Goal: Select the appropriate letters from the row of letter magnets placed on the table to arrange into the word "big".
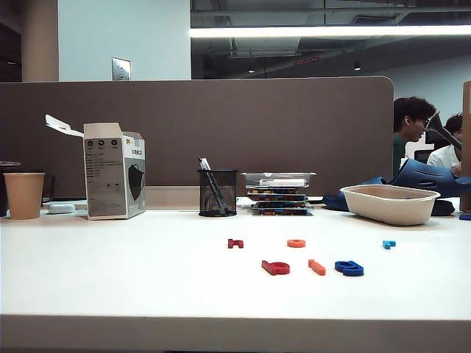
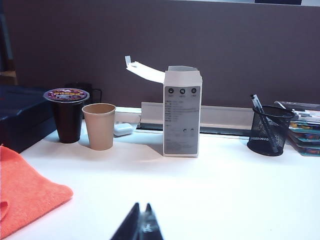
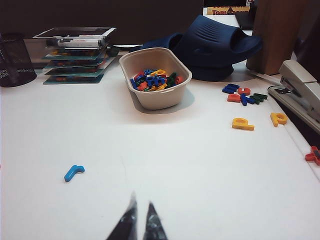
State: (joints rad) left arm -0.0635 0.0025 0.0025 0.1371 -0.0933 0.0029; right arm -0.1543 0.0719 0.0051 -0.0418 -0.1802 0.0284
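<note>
Exterior view gives you a wide white table (image 1: 110,279) with a pale front edge, backed by a brown partition, with an office ceiling light above. Toward the front, the red "b" (image 1: 276,268), the orange bar "i" (image 1: 317,267) and the dark blue "g" (image 1: 349,268) lie in a line, close but apart. At about 10 to 11 o'clock from them sit the small dark red letter (image 1: 235,243) and the orange ring letter (image 1: 296,243); the light blue letter (image 1: 388,244) lies out at 2 o'clock. All are flat, glossy plastic. Behind stand a black mesh pen cup (image 1: 218,193), a white carton (image 1: 114,170), a paper cup (image 1: 23,195) and a pale oval bowl (image 1: 390,204).

Neither arm shows there. In the left wrist view your left gripper (image 2: 141,220) hovers well above bare tabletop, tips pinched together on nothing. In the right wrist view the right gripper (image 3: 139,220) is nearly clenched, empty, with the light blue letter at 10 o'clock.
</note>
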